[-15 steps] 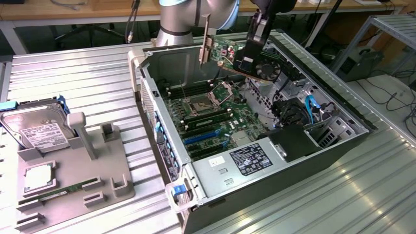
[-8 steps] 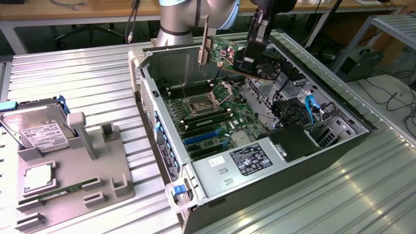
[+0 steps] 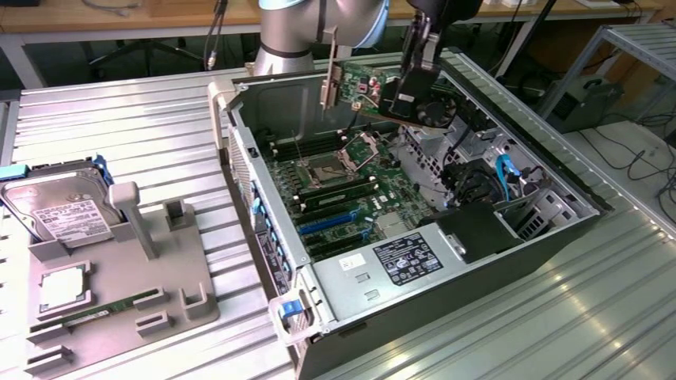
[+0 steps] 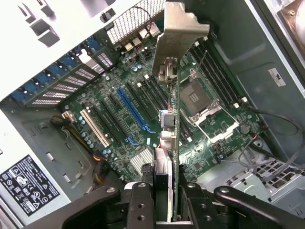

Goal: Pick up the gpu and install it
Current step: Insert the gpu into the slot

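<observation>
The arm (image 3: 301,24) reaches in from the far side of the exterior view. Its thick grey joint sits high and its wrist is turned so that the black gripper (image 3: 407,91) points steeply downward. The wrist view shows its two fingers (image 4: 143,200) pressed from either side against the gpu (image 4: 174,71), which it holds on edge in the air.

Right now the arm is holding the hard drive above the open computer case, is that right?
No. The fingers are shut on the gpu, not the hard drive, which lies on the holder. The exterior view shows the gpu above the open computer case.
</observation>
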Controlling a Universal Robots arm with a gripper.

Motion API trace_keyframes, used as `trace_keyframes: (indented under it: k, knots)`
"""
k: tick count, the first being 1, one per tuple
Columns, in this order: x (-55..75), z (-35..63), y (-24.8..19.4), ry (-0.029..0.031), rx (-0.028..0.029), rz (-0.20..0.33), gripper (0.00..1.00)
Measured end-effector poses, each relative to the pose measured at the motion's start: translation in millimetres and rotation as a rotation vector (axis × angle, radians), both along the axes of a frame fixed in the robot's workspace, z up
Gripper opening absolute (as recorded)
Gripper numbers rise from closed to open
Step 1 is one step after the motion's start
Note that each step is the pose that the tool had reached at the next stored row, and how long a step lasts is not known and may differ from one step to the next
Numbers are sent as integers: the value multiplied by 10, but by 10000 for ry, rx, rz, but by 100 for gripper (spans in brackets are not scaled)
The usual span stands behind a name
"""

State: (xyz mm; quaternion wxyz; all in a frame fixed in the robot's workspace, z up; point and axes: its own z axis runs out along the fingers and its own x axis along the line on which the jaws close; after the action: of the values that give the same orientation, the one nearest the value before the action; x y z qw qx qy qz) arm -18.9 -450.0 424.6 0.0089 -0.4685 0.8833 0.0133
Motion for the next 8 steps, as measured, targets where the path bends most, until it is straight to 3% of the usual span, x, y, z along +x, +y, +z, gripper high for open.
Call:
trace_keyframes:
  k: [8]
  knots:
    - [0,-3,-1,0,0,1050,28]
